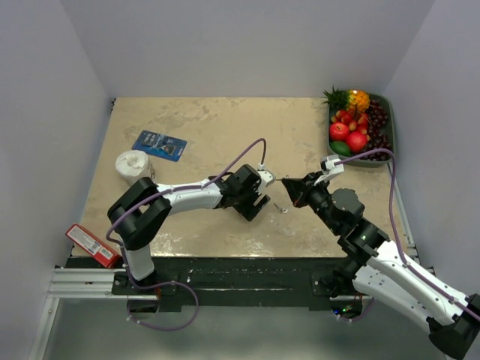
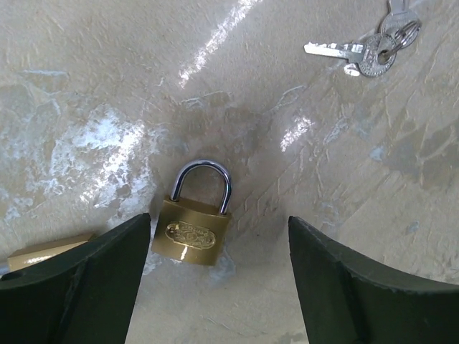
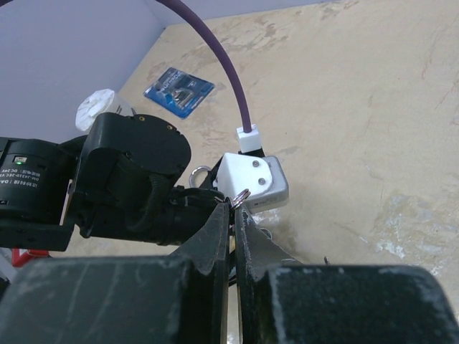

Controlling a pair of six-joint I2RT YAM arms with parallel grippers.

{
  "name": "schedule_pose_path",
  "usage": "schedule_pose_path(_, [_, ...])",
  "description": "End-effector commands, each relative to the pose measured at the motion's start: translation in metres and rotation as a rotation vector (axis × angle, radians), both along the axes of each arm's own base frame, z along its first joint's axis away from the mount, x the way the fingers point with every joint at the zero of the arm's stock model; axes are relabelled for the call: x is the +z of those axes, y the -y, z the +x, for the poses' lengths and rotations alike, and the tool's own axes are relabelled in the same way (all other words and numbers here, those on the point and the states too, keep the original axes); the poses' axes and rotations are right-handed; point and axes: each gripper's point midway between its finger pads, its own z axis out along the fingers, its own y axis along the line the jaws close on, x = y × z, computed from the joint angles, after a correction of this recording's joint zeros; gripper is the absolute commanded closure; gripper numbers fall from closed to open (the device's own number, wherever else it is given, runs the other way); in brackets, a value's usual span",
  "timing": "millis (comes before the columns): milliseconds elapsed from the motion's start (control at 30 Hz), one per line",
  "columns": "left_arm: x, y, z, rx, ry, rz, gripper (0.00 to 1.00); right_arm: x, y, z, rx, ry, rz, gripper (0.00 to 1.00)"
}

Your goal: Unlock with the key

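A brass padlock [image 2: 192, 233] with a closed steel shackle lies flat on the table. My left gripper [image 2: 219, 218] is open just above it, and the lock sits close to the left finger [image 2: 107, 265]. In the top view the left gripper [image 1: 257, 202] hides the lock. A loose bunch of keys [image 2: 367, 50] on a ring lies on the table beyond it and shows in the top view [image 1: 281, 208]. My right gripper [image 3: 234, 204] is shut on a key, whose small ring sticks out at the tips. It hovers at mid-table [image 1: 289, 184], facing the left gripper. The key's ring shows in the right wrist view.
A green tray of fruit [image 1: 388, 112] stands at the back right. A blue packet [image 1: 159, 145] and a white roll [image 1: 133, 165] lie at the left. A red box [image 1: 91, 244] sits at the front left edge. A tan object [image 2: 50, 251] peeks from behind my left finger.
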Motion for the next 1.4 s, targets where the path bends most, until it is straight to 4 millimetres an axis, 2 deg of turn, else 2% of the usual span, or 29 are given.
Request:
schedule_pose_path(0, [-0.001,0.006,0.001,-0.091,0.015,0.023,0.20,0.004,-0.001,0.001,-0.002,0.008,0.030,1.00])
schedule_pose_path(267, [-0.011,-0.013,0.003,-0.060,0.030,0.114,0.35,0.003,0.000,0.002,-0.007,0.003,0.031,1.00])
schedule_pose_path(400, [-0.016,-0.014,0.003,-0.056,0.029,0.125,0.45,0.002,-0.002,0.002,-0.003,-0.001,0.032,1.00])
schedule_pose_path(433, [-0.017,-0.015,0.002,-0.049,0.025,0.129,0.52,0.002,-0.003,0.002,-0.001,-0.001,0.032,1.00])
schedule_pose_path(500, [-0.022,-0.018,0.000,-0.042,0.012,0.144,0.59,0.002,-0.001,0.003,-0.007,-0.002,0.031,1.00])
schedule_pose_path(633, [-0.027,-0.017,-0.007,-0.007,-0.022,0.114,0.94,-0.001,0.000,0.003,-0.018,-0.007,0.026,1.00])
schedule_pose_path(667, [-0.027,-0.017,-0.010,-0.001,-0.029,0.105,0.98,-0.002,0.000,0.004,-0.018,-0.008,0.025,1.00])
schedule_pose_path(767, [-0.017,-0.009,-0.005,0.060,-0.020,0.039,1.00,-0.007,-0.002,0.005,-0.013,-0.014,0.011,1.00])
schedule_pose_path(833, [-0.003,0.004,0.001,0.128,-0.023,-0.057,1.00,-0.012,-0.005,0.007,-0.001,0.006,-0.021,1.00])
schedule_pose_path(867, [0.003,0.009,0.005,0.162,-0.030,-0.101,1.00,-0.005,-0.011,0.007,0.030,0.046,-0.001,1.00])
schedule_pose_path(900, [0.012,0.020,0.010,0.224,-0.052,-0.189,1.00,-0.004,-0.016,0.005,0.062,0.074,0.003,1.00])
schedule_pose_path(933, [0.021,0.028,0.010,0.237,-0.080,-0.257,1.00,-0.014,-0.023,0.000,0.116,0.087,-0.004,1.00])
schedule_pose_path(967, [0.025,0.029,0.015,0.270,-0.101,-0.304,1.00,-0.003,-0.026,-0.001,0.126,0.137,0.037,1.00])
schedule_pose_path(1000, [0.036,0.039,0.019,0.324,-0.133,-0.397,1.00,-0.005,-0.027,-0.001,0.135,0.146,0.046,1.00])
schedule_pose_path(1033, [0.048,0.043,0.027,0.350,-0.134,-0.467,1.00,-0.013,-0.028,-0.002,0.140,0.143,0.041,1.00])
schedule_pose_path(1067, [0.046,0.036,0.032,0.392,-0.157,-0.509,1.00,-0.020,-0.028,0.002,0.124,0.134,0.031,1.00])
schedule_pose_path(1100, [0.061,0.045,0.038,0.423,-0.184,-0.625,1.00,-0.020,-0.027,0.005,0.110,0.139,0.032,1.00])
schedule_pose_path(1133, [0.069,0.044,0.041,0.442,-0.192,-0.678,1.00,-0.027,-0.027,0.006,0.107,0.131,0.018,1.00])
schedule_pose_path(1167, [0.064,0.037,0.044,0.478,-0.208,-0.705,1.00,-0.031,-0.028,0.010,0.097,0.129,0.010,1.00])
schedule_pose_path(1333, [0.095,0.038,0.063,0.621,-0.238,-0.908,1.00,-0.049,-0.033,0.016,0.080,0.115,-0.019,1.00])
schedule_pose_path(1367, [0.093,0.034,0.064,0.653,-0.255,-0.930,1.00,-0.048,-0.035,0.018,0.075,0.122,-0.016,1.00])
